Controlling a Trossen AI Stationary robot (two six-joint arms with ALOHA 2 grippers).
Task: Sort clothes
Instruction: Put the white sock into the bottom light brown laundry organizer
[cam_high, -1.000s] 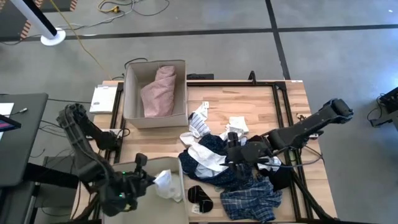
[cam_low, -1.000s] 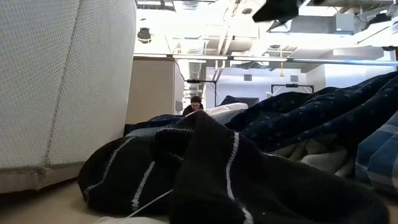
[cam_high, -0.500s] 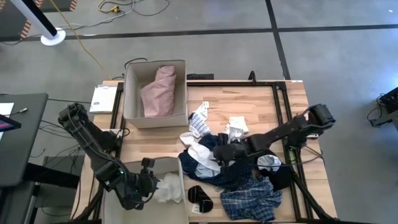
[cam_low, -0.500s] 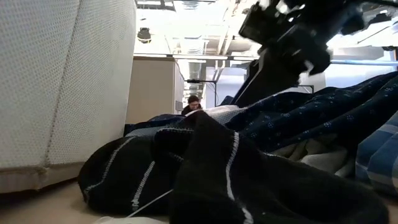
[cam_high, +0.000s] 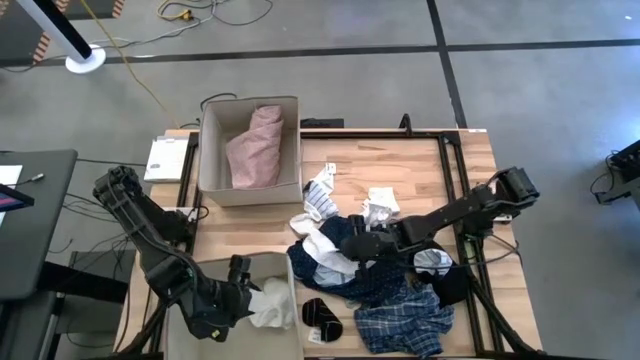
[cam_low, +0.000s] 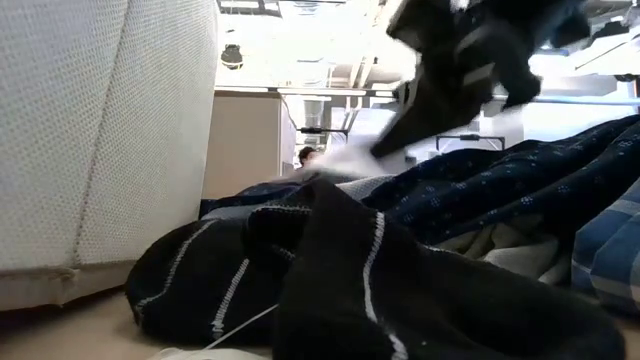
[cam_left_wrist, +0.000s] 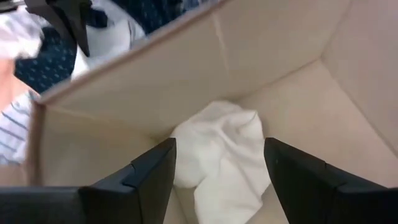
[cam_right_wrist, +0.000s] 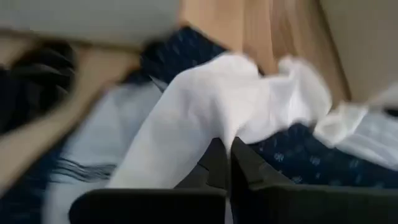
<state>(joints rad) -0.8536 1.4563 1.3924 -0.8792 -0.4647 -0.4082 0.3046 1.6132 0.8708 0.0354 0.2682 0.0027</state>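
Observation:
The clothes lie in a pile (cam_high: 375, 275) on the wooden table: navy dotted cloth (cam_low: 520, 180), a blue plaid piece (cam_high: 405, 325), black socks (cam_high: 320, 315), and striped and white pieces. My right gripper (cam_right_wrist: 228, 146) is down at the pile's left side, shut on a white garment (cam_right_wrist: 217, 99). My left gripper (cam_left_wrist: 219, 149) hangs open inside the near cardboard box (cam_high: 280, 262). It is above another white garment (cam_left_wrist: 224, 152), which lies crumpled in the box's corner and which it does not touch. A pink garment (cam_high: 255, 145) lies in the far box (cam_high: 212, 150). My right gripper pinches the white garment's near edge (cam_right_wrist: 214, 134) between its two fingers. It comes slanting down from the table's right side. One layer or several, I cannot tell. The rest of the garment spreads out ahead of the fingers over the navy dotted cloth.
The near box's wall (cam_low: 100, 140) stands close beside a striped black sock (cam_low: 300, 270). A black metal frame (cam_high: 450, 170) runs along the table's far and right sides. Bare wood (cam_high: 400, 165) shows at the far right. A person shows far off in the room.
My right gripper has come down and toward the table's left edge into the pile, and now sits at the white cloth. My left gripper has come down a little over the near box. The white garment beside it now lies in the box.

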